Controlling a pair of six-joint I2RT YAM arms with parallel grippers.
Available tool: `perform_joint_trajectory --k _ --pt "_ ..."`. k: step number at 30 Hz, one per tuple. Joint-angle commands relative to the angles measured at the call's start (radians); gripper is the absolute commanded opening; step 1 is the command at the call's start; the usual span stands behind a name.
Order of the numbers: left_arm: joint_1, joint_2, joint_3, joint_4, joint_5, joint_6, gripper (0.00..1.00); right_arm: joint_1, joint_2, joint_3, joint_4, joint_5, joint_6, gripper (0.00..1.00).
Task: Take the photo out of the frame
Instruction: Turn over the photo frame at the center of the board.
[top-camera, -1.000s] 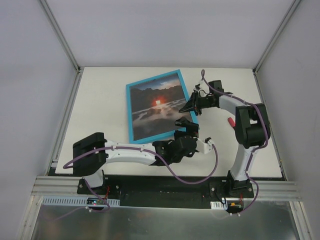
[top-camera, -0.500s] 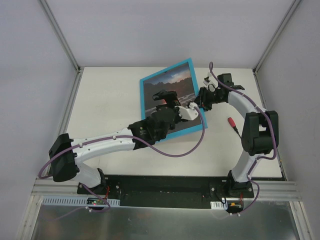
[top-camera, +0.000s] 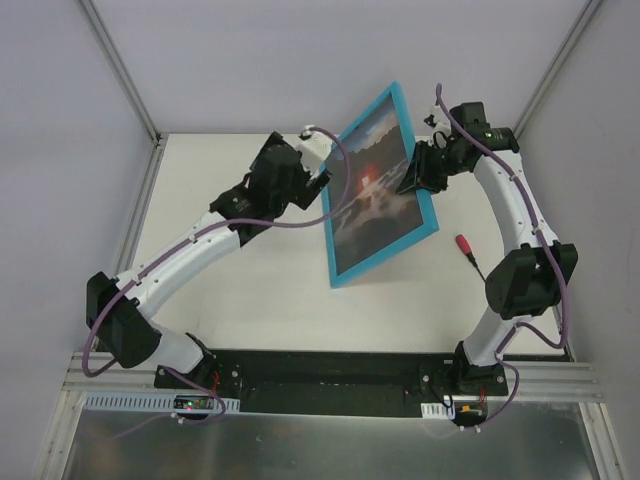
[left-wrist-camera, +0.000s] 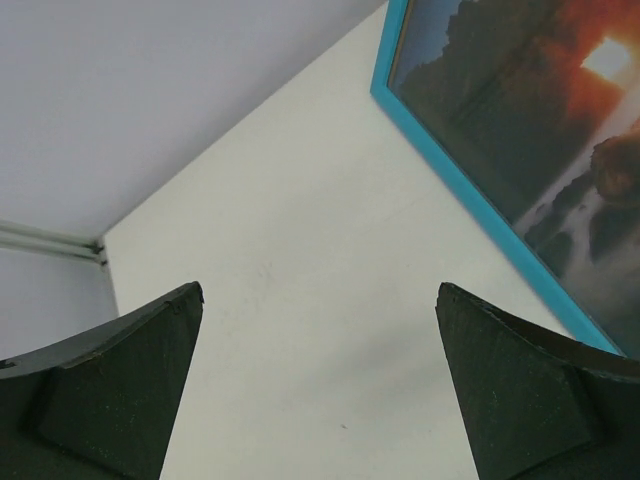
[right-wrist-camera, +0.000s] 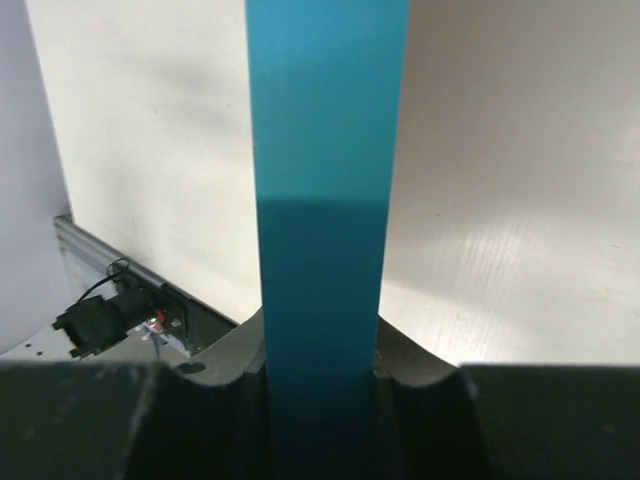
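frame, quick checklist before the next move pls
1. Right tool clamped on the frame: ok, its fingers pinch the blue edge.
2. Left tool open and empty: ok, fingers spread wide with nothing between them.
3. Left tool clear of the frame: ok, it sits beside the frame's left edge without touching.
4. Photo out of the frame: not ok, it sits behind the blue front.
5. Raised frame's lower corner resting on the table: cannot tell.
6. Red-handled item clear of the frame: ok, it lies apart to the right.
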Motion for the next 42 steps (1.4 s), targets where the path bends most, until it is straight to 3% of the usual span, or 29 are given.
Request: perform_joint_trajectory --k 1,7,12,21,33,42 --pt "0.156 0.084 0.178 -0.263 0.286 -0.327 0.99 0.047 -0.045 0.196 -0.105 0.215 -0.131 0.01" --pt "0.356 0.260 0.355 -0.436 0.678 -0.585 0.99 0.211 -0.098 0.232 -0.107 0.493 -0.218 0.01" --pt "0.421 0.365 0.446 -0.473 0.918 -0.729 0.99 0.343 -0.104 0.241 -0.080 0.688 -0.269 0.01" --pt "0.427 0.421 0.624 -0.495 0.986 -0.783 0.99 0.383 -0.034 0.353 -0.104 0.699 -0.261 0.00" --pt "0.439 0.506 0.707 -0.509 0.991 -0.867 0.99 0.342 -0.035 0.451 -0.129 0.729 -0.290 0.00" --pt "0.480 0.570 0.771 -0.504 1.036 -0.988 0.99 0.338 -0.054 0.460 -0.092 0.932 -0.390 0.00"
